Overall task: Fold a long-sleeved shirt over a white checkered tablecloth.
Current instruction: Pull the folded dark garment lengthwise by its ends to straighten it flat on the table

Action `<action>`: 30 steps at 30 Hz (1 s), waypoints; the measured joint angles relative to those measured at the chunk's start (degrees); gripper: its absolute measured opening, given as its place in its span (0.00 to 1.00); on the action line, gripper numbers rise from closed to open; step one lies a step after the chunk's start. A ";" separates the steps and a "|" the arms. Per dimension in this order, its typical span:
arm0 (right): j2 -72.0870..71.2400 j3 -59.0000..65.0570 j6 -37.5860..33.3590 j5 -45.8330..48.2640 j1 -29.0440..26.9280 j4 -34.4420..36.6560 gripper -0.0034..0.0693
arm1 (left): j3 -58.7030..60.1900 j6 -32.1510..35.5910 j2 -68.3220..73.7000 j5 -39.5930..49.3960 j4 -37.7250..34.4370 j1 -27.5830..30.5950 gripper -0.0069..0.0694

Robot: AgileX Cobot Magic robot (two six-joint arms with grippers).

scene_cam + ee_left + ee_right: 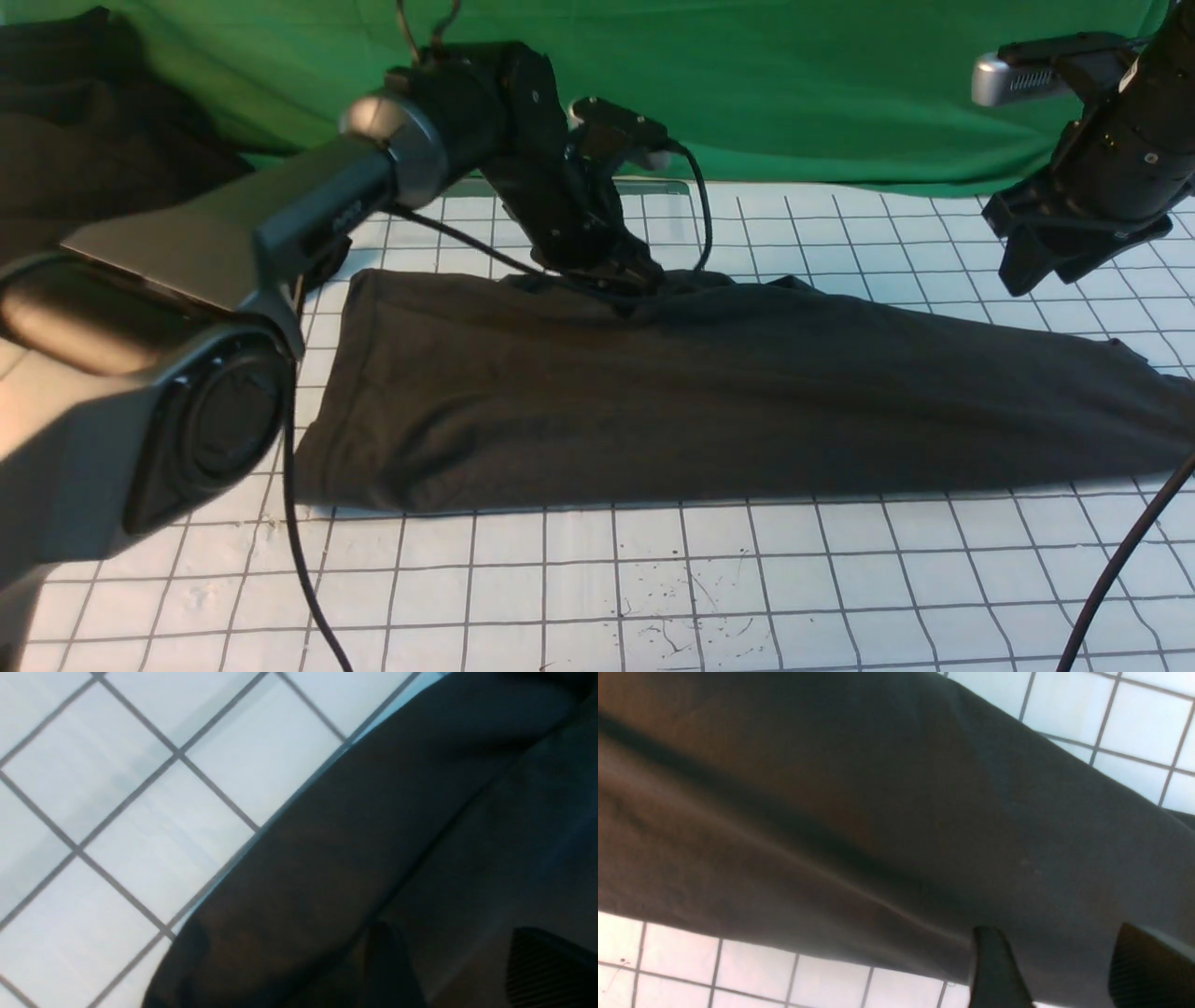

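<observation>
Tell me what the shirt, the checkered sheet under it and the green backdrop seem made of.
Long-sleeved shirt: soft matte knit, likely cotton; it drapes in gentle folds with no sheen. White checkered tablecloth: smooth sheet, perhaps vinyl or coated cloth; it lies flat and looks faintly glossy. Green cloth: matte fabric, judging by its loose wrinkles.

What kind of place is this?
Probably a robot test bench, not a home: two robot arms work over a dark shirt on a white checkered tablecloth, with a green cloth backdrop.
</observation>
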 joint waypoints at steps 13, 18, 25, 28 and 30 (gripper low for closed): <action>0.00 0.00 0.18 0.17 0.00 0.00 0.50 | -0.12 -3.17 2.76 -6.39 9.14 -0.23 0.39; 0.00 0.00 0.18 0.17 0.00 0.00 0.50 | -0.12 -3.22 2.77 -7.07 11.10 -0.23 0.11; 0.00 0.00 0.18 0.17 0.00 0.00 0.50 | -0.50 -5.11 2.82 -7.65 15.47 -0.40 0.10; 0.00 0.00 0.23 0.17 0.00 0.00 0.50 | -1.07 -6.30 2.82 -7.65 16.83 -0.40 0.10; 0.00 0.00 0.23 0.17 0.00 0.00 0.50 | -1.18 -6.88 2.82 -7.79 16.93 -0.40 0.10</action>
